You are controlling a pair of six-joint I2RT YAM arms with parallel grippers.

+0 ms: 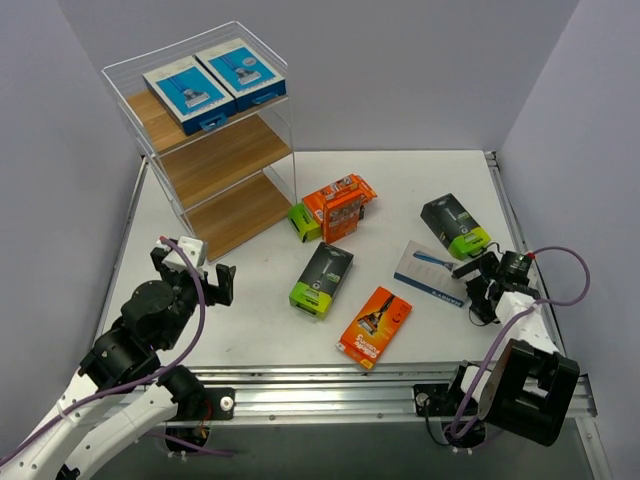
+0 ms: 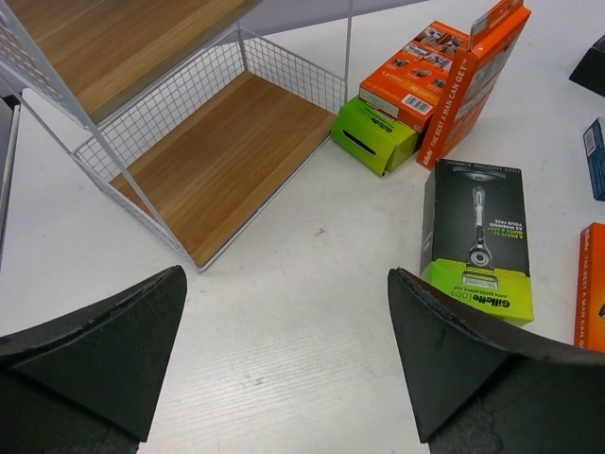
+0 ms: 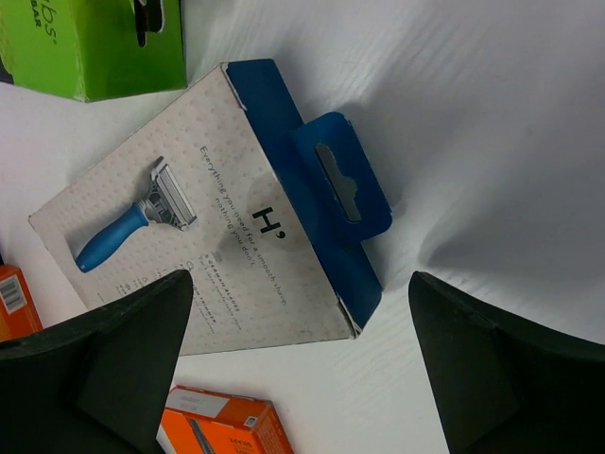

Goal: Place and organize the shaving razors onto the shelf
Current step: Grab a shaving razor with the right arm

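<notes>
The shelf (image 1: 215, 160) stands at the far left, with two blue-and-white razor packs (image 1: 213, 80) side by side on its top board. On the table lie a blue-and-white pack (image 1: 430, 270), two black packs with lime-green ends (image 1: 322, 278) (image 1: 455, 225), a flat orange pack (image 1: 375, 325), and leaning orange packs (image 1: 345, 205) beside a lime-green pack end (image 1: 303, 222). My left gripper (image 1: 192, 272) is open and empty, in front of the shelf's bottom board (image 2: 227, 161). My right gripper (image 1: 478, 287) is open and empty, just over the near corner of the blue-and-white pack (image 3: 217, 208).
In the left wrist view the black-and-lime pack (image 2: 477, 241) lies right of my open gripper (image 2: 288, 359), with the orange packs (image 2: 444, 80) behind it. In the right wrist view an orange pack (image 3: 222, 426) lies near my left finger. Grey walls close in three sides.
</notes>
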